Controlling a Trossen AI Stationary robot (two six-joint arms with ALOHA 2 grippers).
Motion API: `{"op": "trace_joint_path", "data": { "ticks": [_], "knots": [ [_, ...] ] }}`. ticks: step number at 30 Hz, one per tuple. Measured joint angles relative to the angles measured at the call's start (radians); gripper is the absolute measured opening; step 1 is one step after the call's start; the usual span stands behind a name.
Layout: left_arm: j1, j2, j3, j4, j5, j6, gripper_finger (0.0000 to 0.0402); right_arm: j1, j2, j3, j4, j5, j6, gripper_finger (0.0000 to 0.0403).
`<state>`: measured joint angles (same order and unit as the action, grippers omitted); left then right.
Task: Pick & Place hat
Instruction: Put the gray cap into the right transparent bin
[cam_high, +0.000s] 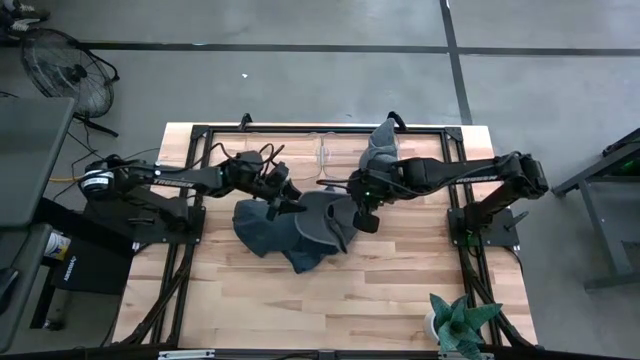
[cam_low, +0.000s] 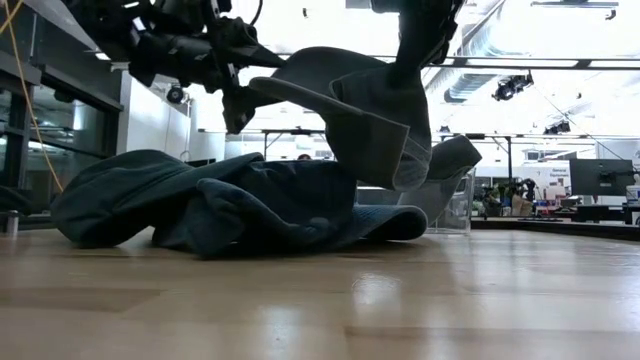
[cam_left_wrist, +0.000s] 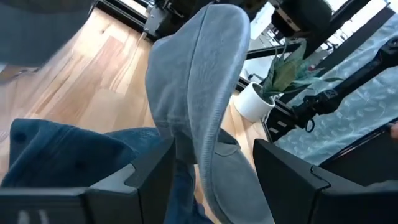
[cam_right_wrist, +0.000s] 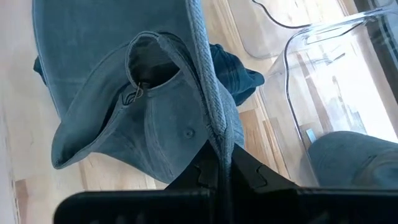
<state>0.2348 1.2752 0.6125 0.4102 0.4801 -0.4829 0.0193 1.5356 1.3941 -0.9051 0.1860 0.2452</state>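
A grey brimmed hat (cam_high: 325, 222) is raised above a heap of dark blue hats (cam_low: 200, 205) in the middle of the table. My right gripper (cam_right_wrist: 221, 168) is shut on it from the table's right side. My left gripper (cam_left_wrist: 214, 152) is open at the heap's left side (cam_high: 282, 200), one finger on each side of the grey hat's brim (cam_left_wrist: 193, 93). Another grey hat (cam_high: 383, 148) sits in a clear container (cam_right_wrist: 323, 81) at the far edge. My right gripper pinches the grey hat's rim (cam_right_wrist: 214, 134) between both fingers, coming from above. The crown (cam_right_wrist: 149, 118) hangs below the fingers, open and tilted, above the blue hats. My left gripper: the brim passes between its open fingers (cam_left_wrist: 155, 180), and whether it touches them I cannot tell.
The blue hats lie spread over the table's middle (cam_high: 262, 232). A potted plant (cam_high: 458, 322) stands at the near right corner. The arms' black frames run along the left and right sides. Bare wood (cam_high: 300, 310) lies on the near side.
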Motion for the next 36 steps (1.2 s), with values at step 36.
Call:
{"op": "trace_joint_path", "data": {
  "ticks": [36],
  "knots": [
    [0.0,0.0,0.054,0.045,-0.121,-0.147,0.011,-0.11,-0.01,0.0,0.2,-0.056,-0.152,0.0001]
  ]
}}
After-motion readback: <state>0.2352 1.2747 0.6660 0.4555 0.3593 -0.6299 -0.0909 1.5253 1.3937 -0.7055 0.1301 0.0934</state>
